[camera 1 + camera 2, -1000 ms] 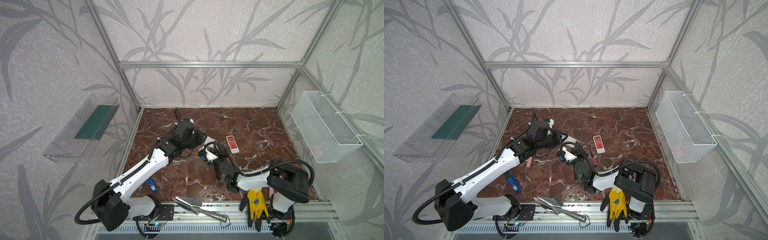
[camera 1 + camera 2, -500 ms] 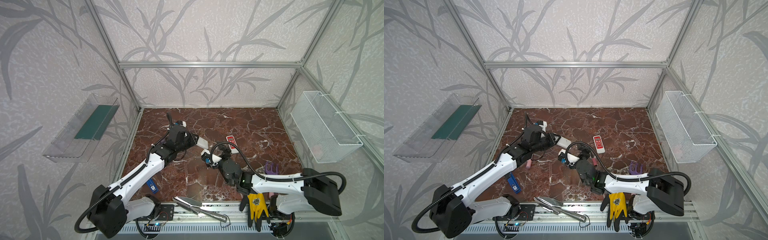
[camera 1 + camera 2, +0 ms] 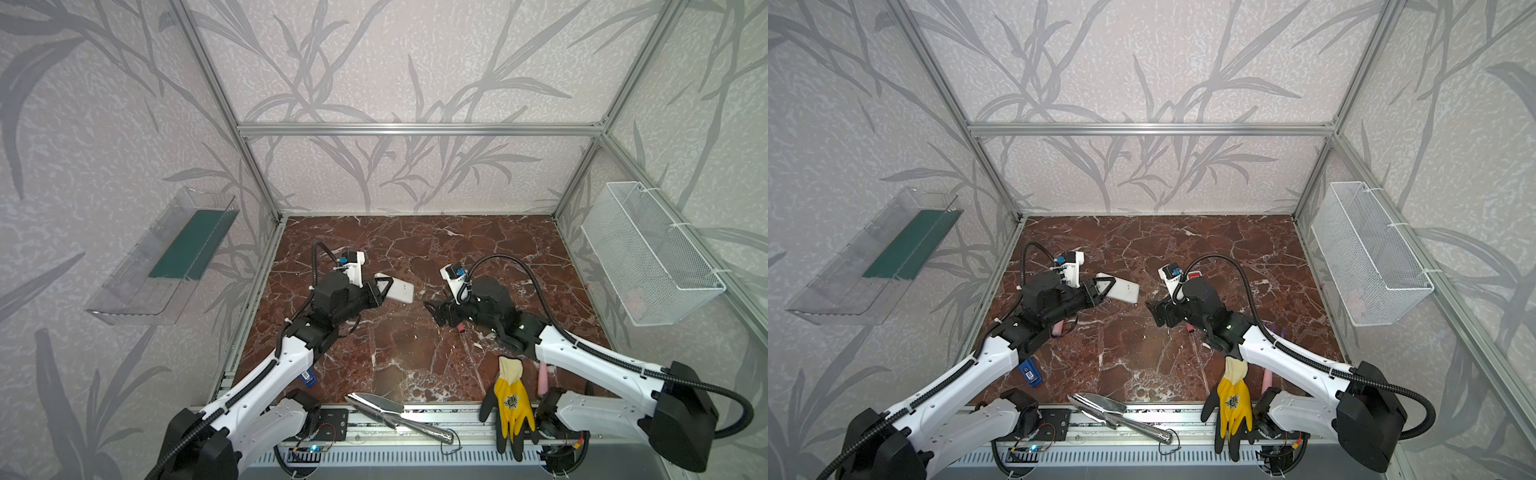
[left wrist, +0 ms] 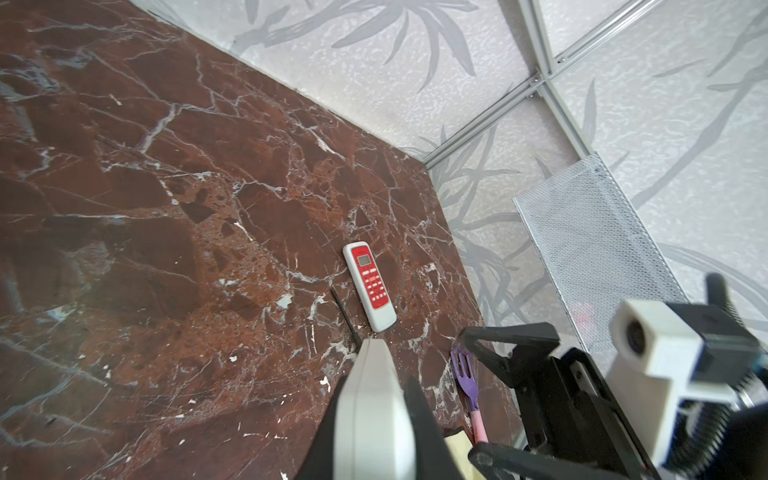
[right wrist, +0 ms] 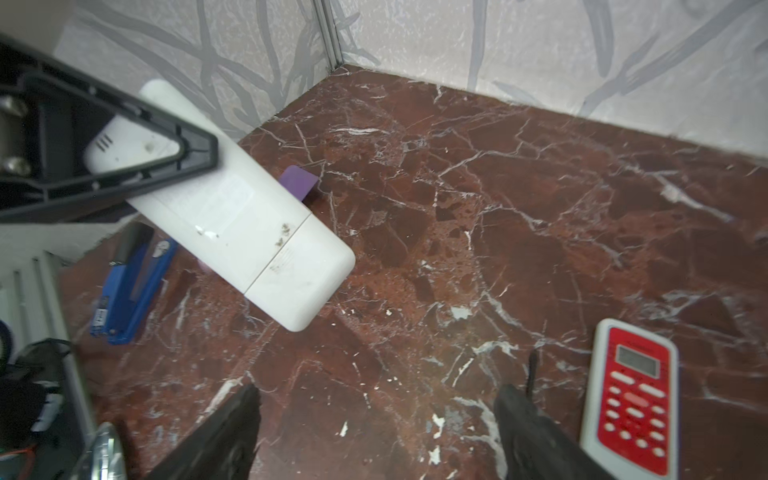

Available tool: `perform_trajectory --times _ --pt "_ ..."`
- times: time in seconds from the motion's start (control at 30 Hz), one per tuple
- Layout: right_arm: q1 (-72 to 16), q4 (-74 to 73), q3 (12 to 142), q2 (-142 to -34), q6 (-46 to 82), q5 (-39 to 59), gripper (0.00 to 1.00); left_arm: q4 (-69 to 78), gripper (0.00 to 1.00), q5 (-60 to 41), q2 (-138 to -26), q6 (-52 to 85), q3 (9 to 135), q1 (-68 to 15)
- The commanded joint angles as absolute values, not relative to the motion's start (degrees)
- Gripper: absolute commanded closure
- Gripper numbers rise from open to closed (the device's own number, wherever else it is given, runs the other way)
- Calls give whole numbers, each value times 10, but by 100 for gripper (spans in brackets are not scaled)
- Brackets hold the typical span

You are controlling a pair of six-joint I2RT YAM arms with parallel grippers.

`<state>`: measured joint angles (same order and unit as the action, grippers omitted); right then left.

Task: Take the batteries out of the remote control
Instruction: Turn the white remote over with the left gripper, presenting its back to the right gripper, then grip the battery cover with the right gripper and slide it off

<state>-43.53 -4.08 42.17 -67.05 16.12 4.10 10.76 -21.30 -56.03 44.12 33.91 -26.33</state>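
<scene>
Right wrist view: right gripper (image 5: 376, 411) has just opened its fingers (image 5: 232, 432), clear of the white remote (image 5: 249, 232); left gripper (image 3: 381, 289) stays clamped on it, cover (image 5: 301, 276) shut, batteries unseen.

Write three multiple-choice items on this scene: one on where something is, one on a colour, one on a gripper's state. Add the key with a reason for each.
1. The red remote lies:
A) in the wire basket
B) on the marble floor
C) on the clear shelf

2. The remote held in the left gripper is:
A) black
B) blue
C) white

3. The right gripper is:
A) open and empty
B) shut, fingertips together
C) shut on the red remote

Key:
1 B: it rests flat on the marble, beside the right gripper in the right wrist view.
2 C: the white remote sits clamped in that gripper, above the floor.
3 A: its fingertips stand wide apart with only bare floor between them.
</scene>
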Motion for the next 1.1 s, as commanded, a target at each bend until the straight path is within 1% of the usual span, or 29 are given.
perform_trajectory --times 0.0,0.13,0.37,0.5,0.9,0.97,1.07 --pt "-402 -50 443 -670 309 171 13 223 100 -262 -546 459 309 -260" --pt "-389 -58 464 -672 340 211 16 314 100 -284 -549 511 279 -259" --pt "-389 -63 500 -690 362 242 23 402 100 -269 -559 614 268 -259" --pt "-387 -60 513 -701 383 247 30 429 100 -267 -559 656 269 -258" --pt "-383 -129 531 -735 414 293 37 473 100 -283 -563 698 262 -258" --pt "-381 -144 530 -741 421 299 39 475 100 -287 -564 701 264 -258" --pt "-377 -163 531 -752 431 309 47 485 100 -294 -568 708 264 -258"
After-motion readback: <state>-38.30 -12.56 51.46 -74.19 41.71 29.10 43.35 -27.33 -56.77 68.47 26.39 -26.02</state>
